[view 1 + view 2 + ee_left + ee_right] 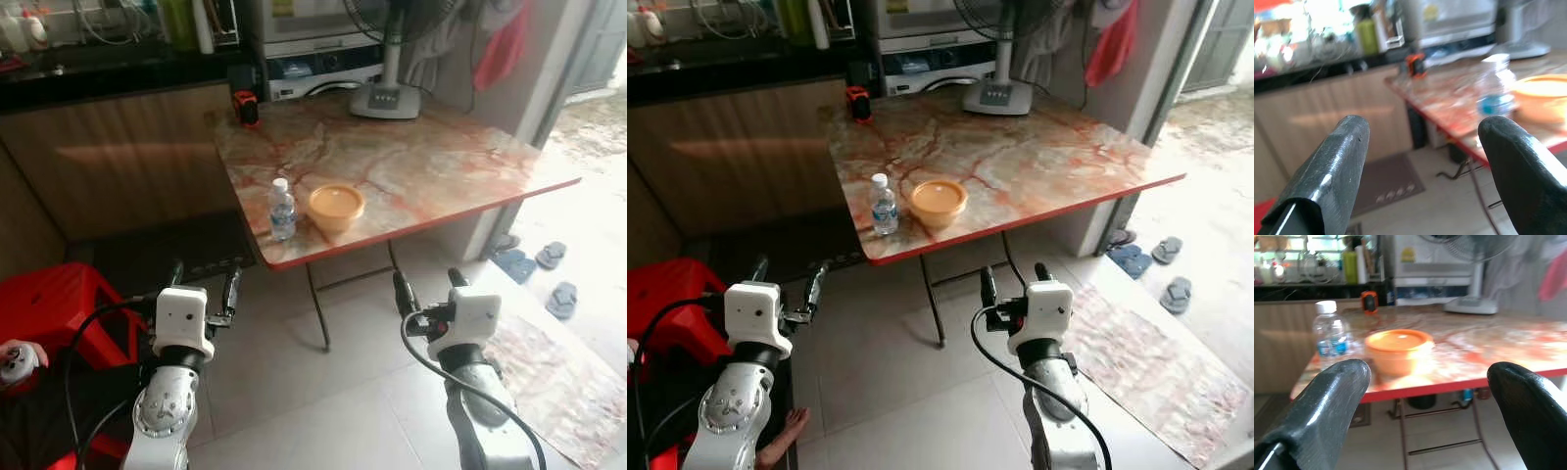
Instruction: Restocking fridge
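Head view: a marbled folding table (411, 166) with a red edge stands on pale tiles ahead of both claws. The left gripper (203, 280) and right gripper (428, 284) hover spread. Beyond them, a water bottle (282, 209) stands upright beside an orange container (336, 207).

Left wrist view: bottle ahead beyond the right-hand finger's tip.

Right wrist view: container ahead, the bottle beside it.

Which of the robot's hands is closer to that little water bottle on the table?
Left, slightly. The left hand is below and just left of the water bottle; the right hand sits farther right, past the orange bowl.
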Controlling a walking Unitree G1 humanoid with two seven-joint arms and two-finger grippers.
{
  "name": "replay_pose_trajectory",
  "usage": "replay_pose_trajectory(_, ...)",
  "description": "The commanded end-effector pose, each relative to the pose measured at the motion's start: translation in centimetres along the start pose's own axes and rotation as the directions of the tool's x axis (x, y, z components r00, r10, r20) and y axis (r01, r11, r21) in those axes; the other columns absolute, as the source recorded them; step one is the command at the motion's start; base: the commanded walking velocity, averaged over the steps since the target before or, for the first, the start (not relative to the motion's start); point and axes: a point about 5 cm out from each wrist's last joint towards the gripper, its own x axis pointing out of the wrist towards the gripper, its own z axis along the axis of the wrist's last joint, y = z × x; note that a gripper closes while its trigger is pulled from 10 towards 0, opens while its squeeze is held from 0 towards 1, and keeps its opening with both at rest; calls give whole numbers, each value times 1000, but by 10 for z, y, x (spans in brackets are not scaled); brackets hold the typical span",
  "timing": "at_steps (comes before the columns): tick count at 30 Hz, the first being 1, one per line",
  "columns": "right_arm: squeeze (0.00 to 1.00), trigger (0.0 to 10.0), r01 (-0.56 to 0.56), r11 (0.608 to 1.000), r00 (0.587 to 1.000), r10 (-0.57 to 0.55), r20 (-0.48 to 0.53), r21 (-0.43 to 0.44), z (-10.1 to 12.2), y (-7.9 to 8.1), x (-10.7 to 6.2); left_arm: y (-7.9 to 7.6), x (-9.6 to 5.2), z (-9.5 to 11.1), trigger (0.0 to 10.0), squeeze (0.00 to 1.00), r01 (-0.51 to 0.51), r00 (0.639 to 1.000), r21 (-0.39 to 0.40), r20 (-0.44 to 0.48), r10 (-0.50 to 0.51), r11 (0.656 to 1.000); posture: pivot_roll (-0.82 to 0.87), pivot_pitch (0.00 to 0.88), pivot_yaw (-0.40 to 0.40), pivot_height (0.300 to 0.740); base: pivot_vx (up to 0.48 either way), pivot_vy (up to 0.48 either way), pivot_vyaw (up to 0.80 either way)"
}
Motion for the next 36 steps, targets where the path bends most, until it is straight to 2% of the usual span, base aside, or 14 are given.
replay_pose_trajectory(1,0,10000,-17,1000,1000,17,-3,-4,1,2,4,2,1,0,10000,0,-8,1000,-10,-11,8,1000,51,0,-1,740,405,0,0)
replay_pose_trajectory(11,0,10000,13,999,1000,-14,-12,-36,0,-14,2,1,-1,1,10000,0,-1,1000,-18,-13,1,1000,50,0,-2,740,403,0,0)
replay_pose_trajectory(12,0,10000,75,995,996,-77,-42,-61,-8,-28,0,0,0,1,10000,0,3,1000,-20,-13,-3,1000,51,0,-3,740,405,0,0)
replay_pose_trajectory(14,0,10000,108,991,992,-113,-59,-75,-12,-35,-1,-1,0,2,10000,0,4,1000,-21,-13,-5,1000,51,0,-3,740,405,0,0)
replay_pose_trajectory(15,0,10000,197,970,970,-214,-114,-143,-22,-54,-5,-1,0,2,10000,0,7,1000,-25,-11,-7,1000,53,0,-3,740,409,0,0)
replay_pose_trajectory(16,0,10000,297,929,918,-341,-204,-220,-38,-79,-14,-2,0,3,10000,0,9,1000,-27,-10,-9,1000,52,0,-3,740,341,0,0)
replay_pose_trajectory(17,0,10000,391,857,808,-494,-321,-336,-60,-110,-32,-3,0,3,10000,0,13,1000,-30,-8,-13,999,50,0,-4,740,0,0,0)
replay_pose_trajectory(23,0,10000,341,801,618,-585,-525,-492,-104,-136,-87,-5,1,6,10000,0,31,1000,-35,6,-31,999,69,0,-8,740,0,0,0)
replay_pose_trajectory(26,0,10000,324,798,554,-595,-582,-508,-118,-136,-111,-5,2,11,10000,0,34,999,-29,26,-34,999,77,0,-7,740,0,0,0)
replay_pose_trajectory(29,0,10000,236,838,487,-541,-686,-493,-136,-123,-130,-4,3,14,10000,0,31,999,-31,35,-30,999,69,0,-1,740,0,0,0)
replay_pose_trajectory(33,0,10000,37,926,381,-360,-852,-375,-165,-85,-160,-10,8,22,10000,0,74,995,-31,62,-72,997,65,0,6,740,0,0,0)
replay_pose_trajectory(34,0,10000,37,926,381,-360,-852,-375,-165,-85,-160,-10,8,22,10000,0,74,995,-31,62,-72,997,65,0,6,740,0,0,0)
replay_pose_trajectory(35,0,10000,-51,949,331,-277,-902,-310,-173,-69,-169,-12,12,29,10000,0,96,992,-21,90,-93,995,75,0,7,740,0,0,0)
replay_pose_trajectory(36,0,10000,-72,955,319,-253,-913,-289,-175,-64,-171,-13,14,32,10000,0,106,989,-16,104,-104,994,75,0,7,740,0,0,0)
